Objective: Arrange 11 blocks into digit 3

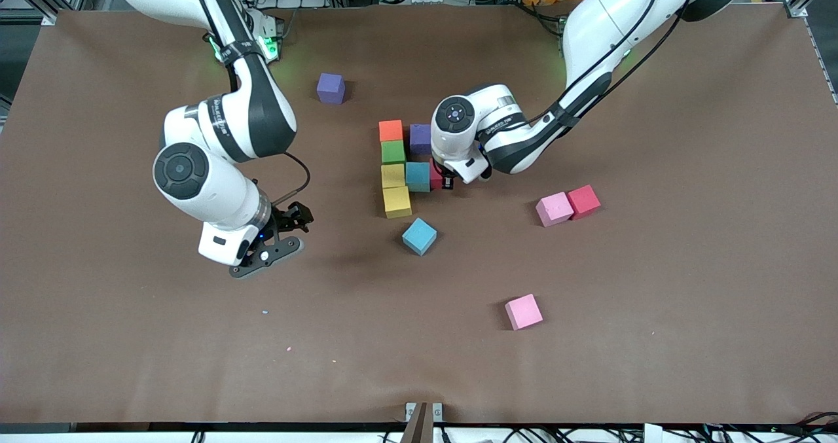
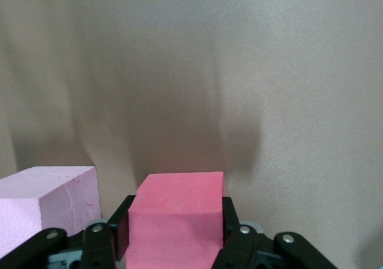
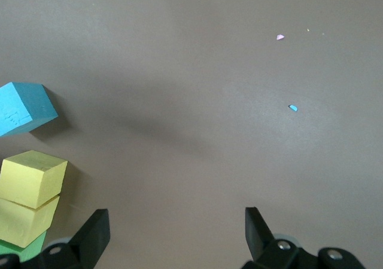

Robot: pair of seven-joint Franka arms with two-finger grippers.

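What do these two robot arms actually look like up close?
Both are glossy white arms with black joint bands and round dark end caps, with thin black cables alongside. The left gripper and right gripper are black with flat jaws. Green lights glow near each base.

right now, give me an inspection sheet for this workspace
surface: brown table, a few tiny crumbs toward the front camera's edge
job's things: partial figure of orange, green, two yellow in a column, with a purple and a light blue cube beside it; loose purple cube, light blue cube, pink cube, pink and red pair
clutter: nothing seen
grippers: left gripper fingers shut on a red cube at the figure, next to the light blue cube in it; right gripper open, waiting over bare table
cables: black cables run along both arms
surroundings: frame rails and equipment near the robots' bases
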